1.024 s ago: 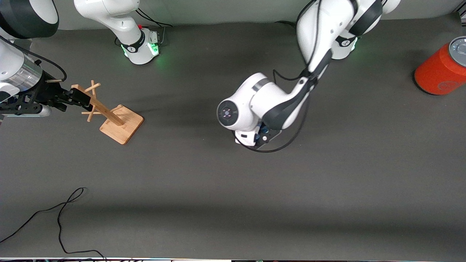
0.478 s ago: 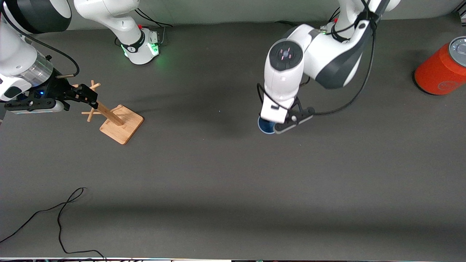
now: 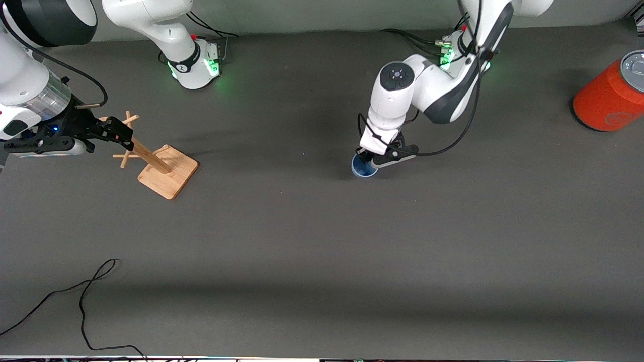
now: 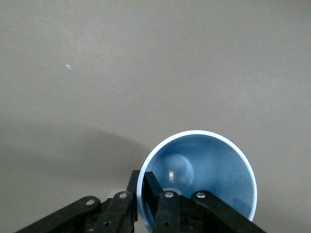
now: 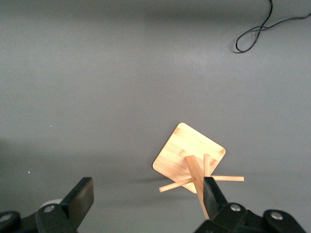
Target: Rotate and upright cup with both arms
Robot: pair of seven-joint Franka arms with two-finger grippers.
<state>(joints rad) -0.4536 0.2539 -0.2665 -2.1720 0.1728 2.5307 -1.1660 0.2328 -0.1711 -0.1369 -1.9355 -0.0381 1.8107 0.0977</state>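
Note:
The light-blue cup (image 3: 360, 170) is upright with its mouth up in the middle of the table, at or just above the surface. My left gripper (image 3: 371, 162) points straight down and is shut on the cup's rim. In the left wrist view one finger (image 4: 151, 183) is inside the cup (image 4: 204, 170) and the other is outside the wall, with the left gripper (image 4: 142, 183) pinching between them. My right gripper (image 3: 122, 134) waits open and empty over the top of the wooden rack. Its fingers stand wide apart in the right wrist view (image 5: 146, 201).
A wooden peg rack (image 3: 166, 168) stands on a square base at the right arm's end and also shows in the right wrist view (image 5: 192, 158). An orange-red can with a grey lid (image 3: 611, 95) stands at the left arm's end. A black cable (image 3: 85, 296) lies near the front camera's edge.
The left arm's wrist has swung from sideways to pointing down, turning the cup's mouth up, then lowered it. The right gripper shifted slightly a second ago, then stayed still.

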